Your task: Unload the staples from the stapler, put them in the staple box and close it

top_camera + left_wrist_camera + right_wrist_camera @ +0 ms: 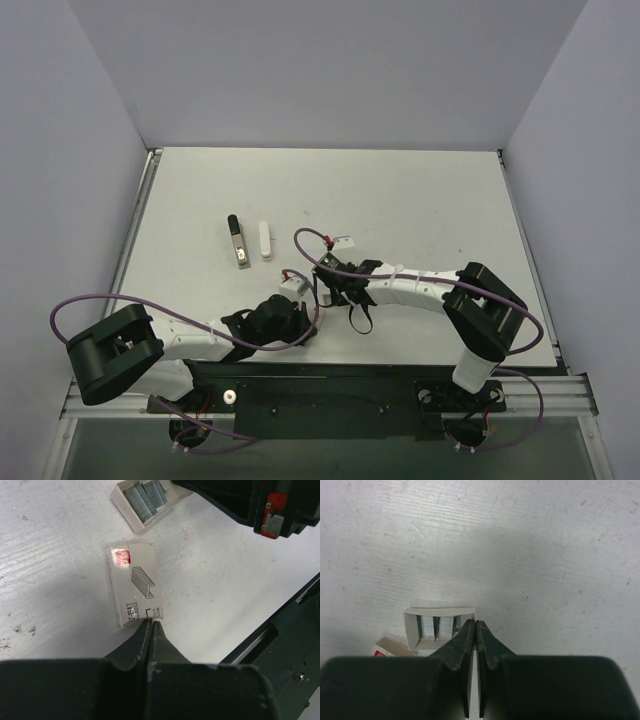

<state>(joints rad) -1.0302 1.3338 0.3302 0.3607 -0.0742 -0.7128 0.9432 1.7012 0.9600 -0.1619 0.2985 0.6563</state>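
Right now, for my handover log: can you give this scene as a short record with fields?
left pincer: shut
right pincer: shut, by tray corner
stapler: black-and-silver base beside white top bar, no pincer on it
staple tray: open, staples inside
box sleeve: flat on table, at left pincer tips

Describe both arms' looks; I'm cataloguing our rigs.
The left arm and right arm alternate white shells with chunky black joint blocks, each trailed by a looping purple cable. The left claw and right claw are dark fingers tapering to points.
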